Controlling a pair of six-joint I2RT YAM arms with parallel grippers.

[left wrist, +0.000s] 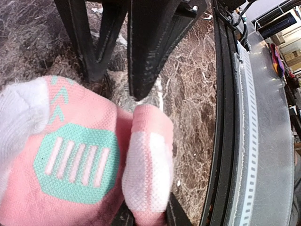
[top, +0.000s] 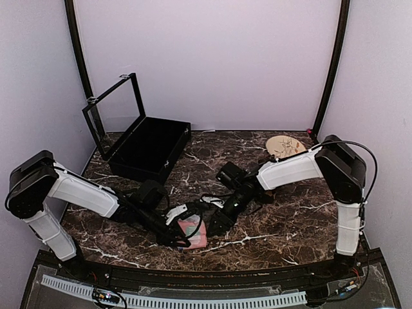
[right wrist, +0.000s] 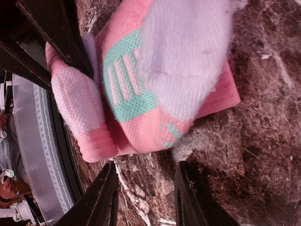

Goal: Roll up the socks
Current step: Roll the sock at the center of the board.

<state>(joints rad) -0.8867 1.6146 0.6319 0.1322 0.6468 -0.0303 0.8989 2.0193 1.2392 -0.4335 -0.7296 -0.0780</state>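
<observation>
Two white-and-black robot arms lean in over a dark brown marble-patterned table (top: 283, 225) veined with white. At the far left, the left arm (top: 84, 193) stretches low across the table toward the middle. Behind it, a black rectangular box (top: 151, 148) sits with its framed lid (top: 116, 106) tilted up and open.

The left gripper (top: 182, 239) is down at the table's near centre. Its jaws are narrow and pinch a fold of a soft pink fabric sock with pale green patches and a white toe (left wrist: 75, 160). In the left wrist view the pink-and-white fold fills the gap between the gripper's fingers, which are mostly hidden under it. The rest of the sock lies bunched on the marble, close to the table's near edge and its pale perforated rail (top: 174, 299).

Just to the right of the sock is the right gripper (right wrist: 146, 165). Its jaws stand apart with only bare marble between them. The tips point at the sock and sit just short of it, and I cannot tell whether they touch the fabric. Only this one sock shows clearly.

Farther right and toward the back wall, a round tan plate (top: 285, 145) rests on the table beside the right arm (top: 290, 168), well away from the sock.
</observation>
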